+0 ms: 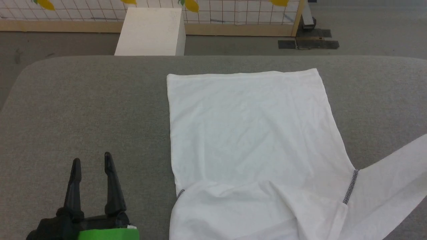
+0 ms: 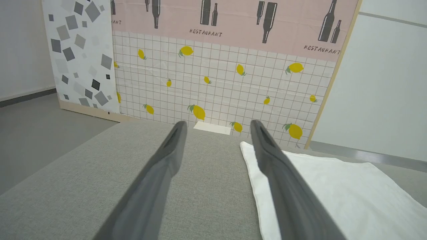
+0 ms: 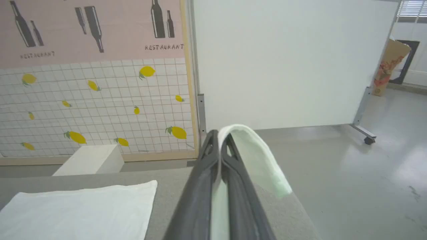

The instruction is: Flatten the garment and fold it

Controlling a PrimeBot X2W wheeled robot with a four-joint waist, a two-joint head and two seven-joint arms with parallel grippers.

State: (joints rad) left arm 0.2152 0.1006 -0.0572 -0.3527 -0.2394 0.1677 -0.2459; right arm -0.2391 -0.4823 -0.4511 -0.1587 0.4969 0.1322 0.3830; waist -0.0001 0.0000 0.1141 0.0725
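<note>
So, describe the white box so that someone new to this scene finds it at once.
Start at the big grey table; look just past its far edge, toward the lemon-patterned panel. The white box stands there, behind the far left corner of the garment. Unlike the garment, it is a rigid, flat-sided block, not thin cloth spread on the table.

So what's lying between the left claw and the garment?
Nothing but bare grey table: in the head view the open left claw stands left of the garment, apart from it.

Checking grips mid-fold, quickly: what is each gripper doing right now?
Left gripper: open, holding nothing.
Right gripper: closed on a fold of the garment.
</note>
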